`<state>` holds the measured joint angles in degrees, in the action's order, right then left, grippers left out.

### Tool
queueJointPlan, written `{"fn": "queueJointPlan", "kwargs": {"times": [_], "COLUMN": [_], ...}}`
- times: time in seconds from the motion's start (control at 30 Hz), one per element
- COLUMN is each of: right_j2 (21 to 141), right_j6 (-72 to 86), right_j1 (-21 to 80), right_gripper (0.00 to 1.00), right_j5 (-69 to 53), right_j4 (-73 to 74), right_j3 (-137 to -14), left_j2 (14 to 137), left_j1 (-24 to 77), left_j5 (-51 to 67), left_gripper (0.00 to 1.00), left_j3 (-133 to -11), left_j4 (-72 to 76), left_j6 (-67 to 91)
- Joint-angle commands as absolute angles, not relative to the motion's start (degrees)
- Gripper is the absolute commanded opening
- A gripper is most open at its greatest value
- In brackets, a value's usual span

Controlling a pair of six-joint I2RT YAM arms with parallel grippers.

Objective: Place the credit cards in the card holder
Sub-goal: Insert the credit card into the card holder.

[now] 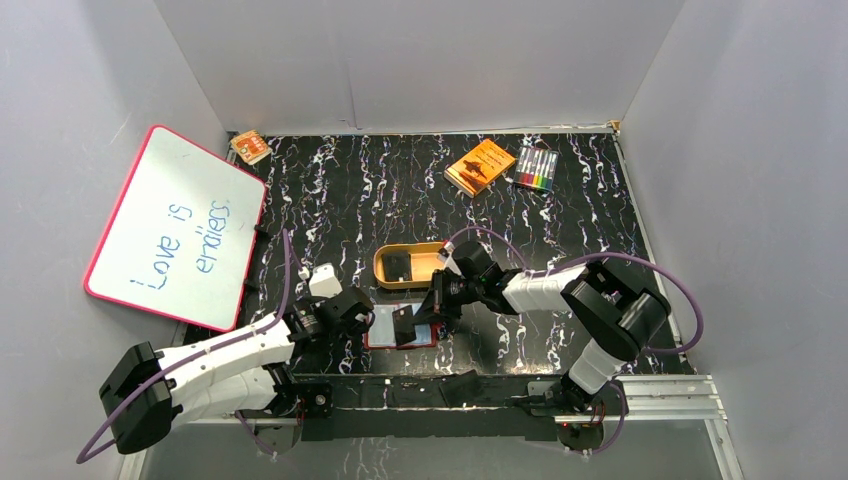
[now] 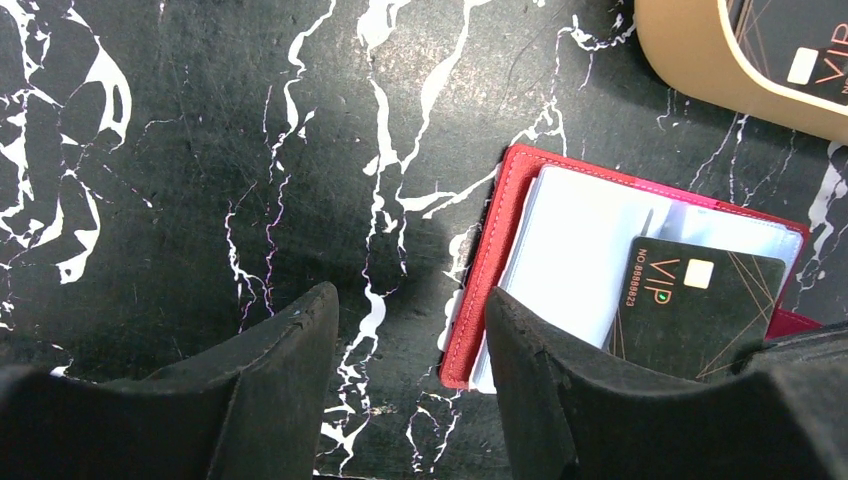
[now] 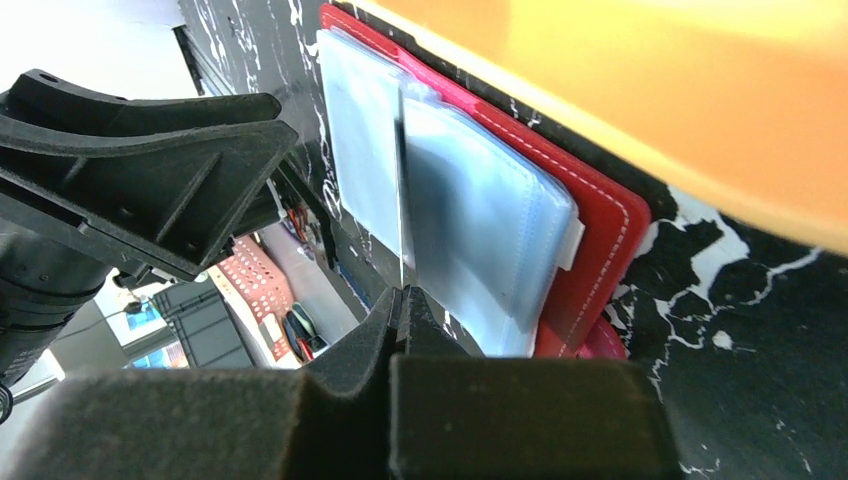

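Nearest the arms, the card holder [image 1: 380, 332] lies open on the table [image 1: 330, 200], red cover down and pale pockets facing up. The left fingers [image 2: 270, 395] are spread apart and hold nothing. They hover at the holder's left edge, with one finger over its near left corner. The right fingers [image 3: 402, 305] come in from the right and are pinched shut on a black card [image 2: 690, 310] marked VIP. The card sits over the pale pockets, but I cannot tell whether its edge is inside one. Just beyond the holder is a tan tray [image 1: 381, 268] with another dark card [image 1: 400, 264] lying in it. A whiteboard [image 1: 175, 230] leans against the left wall. At the far right of the table an orange box [image 1: 480, 165] lies with a marker pack [image 1: 537, 168] just to its right.
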<state>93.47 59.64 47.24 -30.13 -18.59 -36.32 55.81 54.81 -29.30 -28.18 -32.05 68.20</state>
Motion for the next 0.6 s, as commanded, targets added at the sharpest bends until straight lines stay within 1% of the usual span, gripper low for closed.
{"fn": "queueJointPlan", "kwargs": {"times": [0.0, 0.23, 0.57], "right_j2": [90.84, 90.47, 93.41], "right_j6": [59.54, 59.24, 59.42], "right_j1": [47.25, 47.25, 47.28], "right_gripper": [0.00, 0.00, 0.00], "right_j5": [-29.40, -29.62, -30.65], "right_j4": [-19.79, -20.17, -21.72], "right_j3": [-34.95, -33.88, -35.76], "left_j2": [55.46, 55.83, 56.05], "left_j1": [54.40, 54.33, 54.32], "left_j5": [-30.46, -30.26, -29.51], "left_gripper": [0.53, 0.53, 0.52], "left_j3": [-27.36, -27.26, -26.77], "left_j4": [-32.43, -32.09, -31.26], "left_j6": [69.19, 69.13, 68.86]}}
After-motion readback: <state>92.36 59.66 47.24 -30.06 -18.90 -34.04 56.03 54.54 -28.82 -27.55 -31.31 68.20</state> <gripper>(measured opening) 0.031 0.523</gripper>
